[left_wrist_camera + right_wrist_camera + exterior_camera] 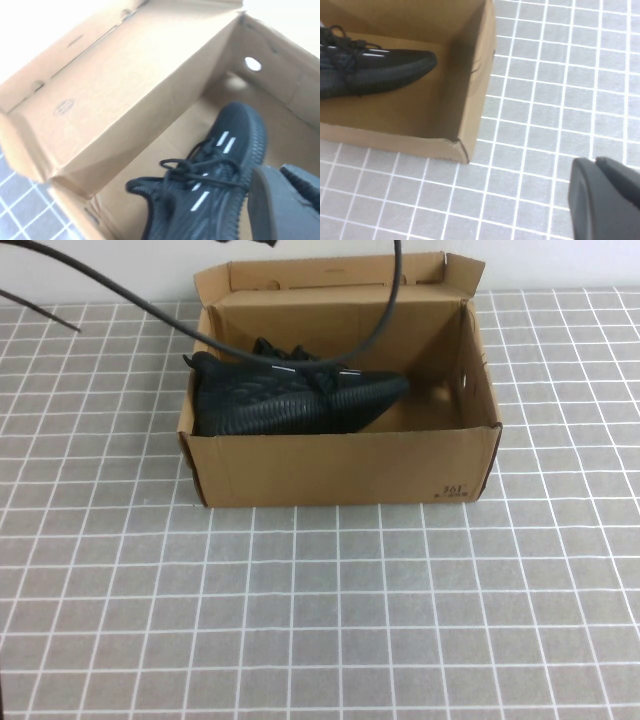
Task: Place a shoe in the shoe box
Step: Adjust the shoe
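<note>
Shoe lengthwise in shoe box, toe right; left gripper, right gripper pressed together.

Shoe lies inside shoe box, left tool above.

The black shoe lies inside the open brown shoe box, apparently tilted, heel at its left end.

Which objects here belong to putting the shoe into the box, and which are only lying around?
For the job: shoe, lying inside the shoe box; left end effector, shut above the box; right end effector, shut over the table.
Just around: black cables; tiled table.
</note>
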`<state>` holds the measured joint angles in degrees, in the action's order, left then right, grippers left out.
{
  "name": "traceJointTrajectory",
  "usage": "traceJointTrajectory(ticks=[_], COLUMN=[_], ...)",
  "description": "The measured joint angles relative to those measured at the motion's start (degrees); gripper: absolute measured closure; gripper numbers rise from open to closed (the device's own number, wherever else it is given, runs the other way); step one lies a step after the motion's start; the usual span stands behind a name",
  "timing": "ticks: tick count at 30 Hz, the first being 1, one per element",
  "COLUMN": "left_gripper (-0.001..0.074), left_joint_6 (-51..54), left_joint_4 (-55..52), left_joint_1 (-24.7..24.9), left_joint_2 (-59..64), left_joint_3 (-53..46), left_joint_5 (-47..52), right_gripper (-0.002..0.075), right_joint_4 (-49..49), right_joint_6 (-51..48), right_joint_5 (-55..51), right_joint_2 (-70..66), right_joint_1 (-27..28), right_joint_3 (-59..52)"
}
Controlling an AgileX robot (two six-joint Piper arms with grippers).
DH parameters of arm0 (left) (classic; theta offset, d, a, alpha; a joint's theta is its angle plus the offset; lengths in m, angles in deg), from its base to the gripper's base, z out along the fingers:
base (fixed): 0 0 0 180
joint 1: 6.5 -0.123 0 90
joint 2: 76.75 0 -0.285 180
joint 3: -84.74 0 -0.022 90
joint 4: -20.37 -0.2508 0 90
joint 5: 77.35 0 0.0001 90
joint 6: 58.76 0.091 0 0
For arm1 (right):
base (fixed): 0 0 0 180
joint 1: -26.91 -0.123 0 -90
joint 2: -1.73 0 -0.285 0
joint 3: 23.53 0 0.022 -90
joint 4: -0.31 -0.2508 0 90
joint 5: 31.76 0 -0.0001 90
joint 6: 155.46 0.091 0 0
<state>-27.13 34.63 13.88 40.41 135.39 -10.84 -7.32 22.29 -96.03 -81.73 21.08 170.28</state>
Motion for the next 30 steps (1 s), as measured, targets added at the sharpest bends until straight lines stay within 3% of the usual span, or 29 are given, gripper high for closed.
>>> traceJointTrajectory(ticks=[8, 10, 16, 19, 25, 30], left_gripper=[0.0735, 0.0706, 0.0409, 0.0321, 0.0288, 0.0285], left_joint_6=[-4.43, -6.59, -14.47, -20.74, -31.05, -33.80], left_joint_4=[-1.16, -1.39, -1.39, -1.39, 0.11, 3.71], left_joint_1=[-3.32, -3.55, -3.55, -3.55, -4.38, -5.03], left_joint_2=[7.38, 9.15, 11.19, 11.27, 11.87, 14.68], left_joint_3=[0.47, 0.47, 0.47, 0.47, 0.47, 0.47], left_joint_5=[-4.34, -4.35, -5.26, -8.29, -9.96, -10.06], right_gripper=[0.0742, 0.0742, 0.0742, 0.0742, 0.0742, 0.0742], right_joint_4=[-2.87, -3.07, -3.34, -3.34, -3.34, -3.46], right_joint_6=[-2.08, -2.18, -2.45, -2.45, -2.60, -3.02], right_joint_5=[-0.24, -0.24, -0.26, -0.26, -0.36, -0.73], right_joint_2=[0.00, 0.00, 0.00, 0.00, -1.26, -3.47], right_joint_1=[0.00, 0.00, 0.00, 0.00, 0.00, 0.00], right_joint_3=[0.00, 0.00, 0.00, 0.00, 0.00, 0.00])
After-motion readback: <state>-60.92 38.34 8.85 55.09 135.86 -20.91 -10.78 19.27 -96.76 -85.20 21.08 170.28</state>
